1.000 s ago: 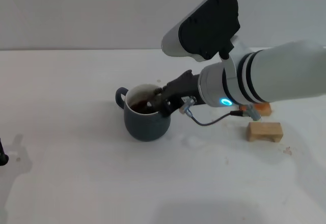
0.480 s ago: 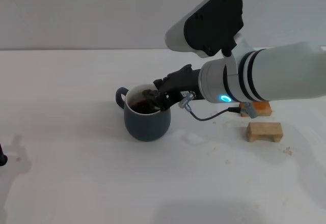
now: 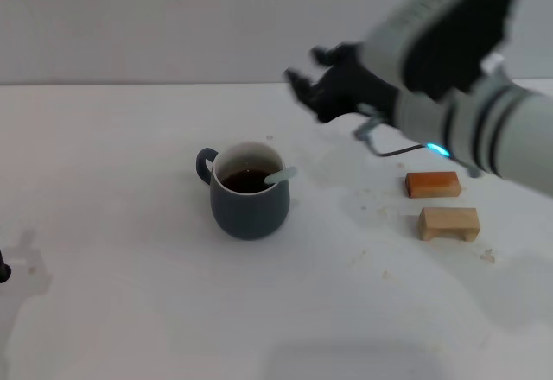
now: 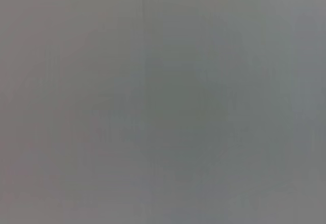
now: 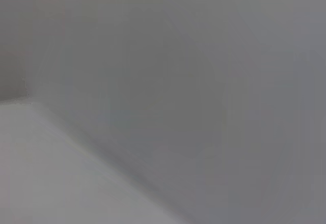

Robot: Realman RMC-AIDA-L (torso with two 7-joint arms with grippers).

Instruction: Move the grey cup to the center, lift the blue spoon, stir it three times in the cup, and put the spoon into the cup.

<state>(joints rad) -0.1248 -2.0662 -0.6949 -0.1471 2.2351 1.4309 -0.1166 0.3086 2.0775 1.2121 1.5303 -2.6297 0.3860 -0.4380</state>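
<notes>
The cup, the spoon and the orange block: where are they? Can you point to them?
grey cup (image 3: 251,212): head view, on the front of its dark outer wall.
blue spoon (image 3: 282,175): head view, on the pale handle leaning over the cup's rim.
orange block (image 3: 431,184): head view, on its top face.

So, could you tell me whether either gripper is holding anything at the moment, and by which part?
Nothing is held. The right gripper is open and empty, raised behind the grey cup; the blue spoon rests in the cup. The left gripper is out of view.
</notes>
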